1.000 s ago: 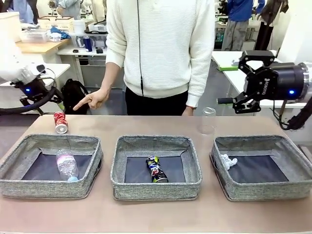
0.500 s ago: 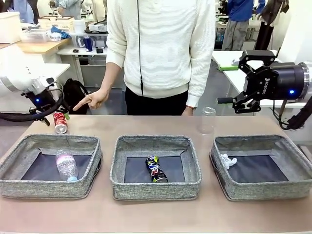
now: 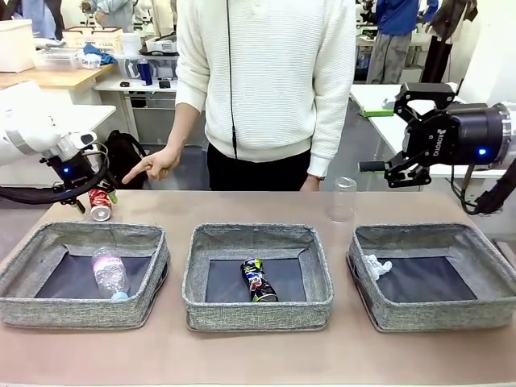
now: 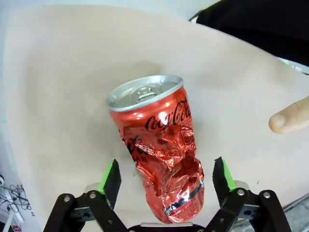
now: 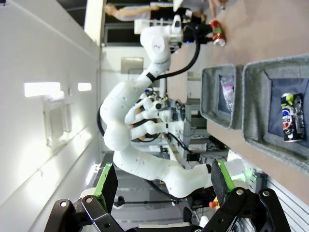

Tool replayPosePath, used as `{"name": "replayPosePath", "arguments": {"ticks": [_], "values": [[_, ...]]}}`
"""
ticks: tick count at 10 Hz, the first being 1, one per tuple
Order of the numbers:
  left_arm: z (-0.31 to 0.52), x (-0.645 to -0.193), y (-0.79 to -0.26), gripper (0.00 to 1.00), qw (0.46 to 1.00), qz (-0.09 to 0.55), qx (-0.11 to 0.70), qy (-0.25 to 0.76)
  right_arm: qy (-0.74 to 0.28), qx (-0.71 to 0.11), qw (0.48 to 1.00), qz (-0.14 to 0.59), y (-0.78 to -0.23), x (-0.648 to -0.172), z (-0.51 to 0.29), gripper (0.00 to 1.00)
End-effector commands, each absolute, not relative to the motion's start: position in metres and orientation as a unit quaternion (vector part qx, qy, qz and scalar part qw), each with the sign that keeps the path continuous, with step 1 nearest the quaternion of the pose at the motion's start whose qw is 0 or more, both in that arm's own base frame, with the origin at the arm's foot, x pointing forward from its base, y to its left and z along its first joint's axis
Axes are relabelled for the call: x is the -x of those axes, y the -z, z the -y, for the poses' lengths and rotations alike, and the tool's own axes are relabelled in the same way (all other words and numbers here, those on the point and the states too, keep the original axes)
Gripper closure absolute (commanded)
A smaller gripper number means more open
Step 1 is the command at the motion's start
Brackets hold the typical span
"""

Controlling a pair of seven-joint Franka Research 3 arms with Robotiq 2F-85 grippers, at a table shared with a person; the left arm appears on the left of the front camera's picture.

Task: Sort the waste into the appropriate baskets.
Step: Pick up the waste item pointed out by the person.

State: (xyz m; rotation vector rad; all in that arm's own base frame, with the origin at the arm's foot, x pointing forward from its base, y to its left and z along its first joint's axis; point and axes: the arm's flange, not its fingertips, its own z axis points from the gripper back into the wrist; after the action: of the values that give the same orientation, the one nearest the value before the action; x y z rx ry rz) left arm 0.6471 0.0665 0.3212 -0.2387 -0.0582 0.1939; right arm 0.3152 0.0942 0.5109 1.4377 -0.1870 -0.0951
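Left end effector [image 4: 165, 164] has dropped around the red crushed can [image 4: 157, 140], spread either side without touching it.

Room around my bench, entered as seen:
1. Bench [image 3: 258, 367]: tan matte top, spanning my front view
2. Wooden-topped table [image 3: 56, 78], far left: carries a white box [image 3: 16, 44] and clear tubs [image 3: 55, 58]
3. White desk [image 3: 93, 117], nearer to me than item 2; black bag [image 3: 125, 161] below its edge
4. White table [image 3: 379, 98], far right: a green item [image 3: 376, 113] at its near edge
5. Floor [image 3: 363, 157]: plain grey
6. Wall [image 3: 492, 48], far right: white
7. White surface [image 5: 43, 159] in my right wrist view: two lit rectangular panels [image 5: 42, 89] set in it
8. Light: bright, even, indoor
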Motion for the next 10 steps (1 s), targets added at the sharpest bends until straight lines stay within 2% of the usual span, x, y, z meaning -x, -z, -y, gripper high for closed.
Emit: {"name": "replayPosePath", "arguments": {"ticks": [1,2,5,6,7,10], "values": [[-0.064,-0.65,-0.324,0.6,0.989,0.029,0.096,-0.105,0.045,-0.658,0.747,0.081,-0.514,-0.316,-0.095,0.0],[-0.064,-0.649,-0.324,0.98,0.989,0.032,0.089,-0.11,0.045,-0.658,0.747,0.081,-0.514,-0.316,-0.095,0.0],[-0.062,-0.646,-0.321,1.0,0.992,0.032,0.074,-0.101,0.045,-0.658,0.747,0.081,-0.514,-0.316,-0.095,0.0],[-0.061,-0.644,-0.32,0.96,0.992,0.03,0.075,-0.099,0.045,-0.658,0.747,0.081,-0.514,-0.316,-0.095,0.0],[-0.061,-0.643,-0.32,1.0,0.992,0.031,0.071,-0.1,0.045,-0.658,0.747,0.081,-0.514,-0.316,-0.095,0.0],[-0.068,-0.637,-0.329,1.0,0.99,0.04,0.074,-0.115,0.045,-0.658,0.747,0.081,-0.514,-0.316,-0.095,0.0]]}}
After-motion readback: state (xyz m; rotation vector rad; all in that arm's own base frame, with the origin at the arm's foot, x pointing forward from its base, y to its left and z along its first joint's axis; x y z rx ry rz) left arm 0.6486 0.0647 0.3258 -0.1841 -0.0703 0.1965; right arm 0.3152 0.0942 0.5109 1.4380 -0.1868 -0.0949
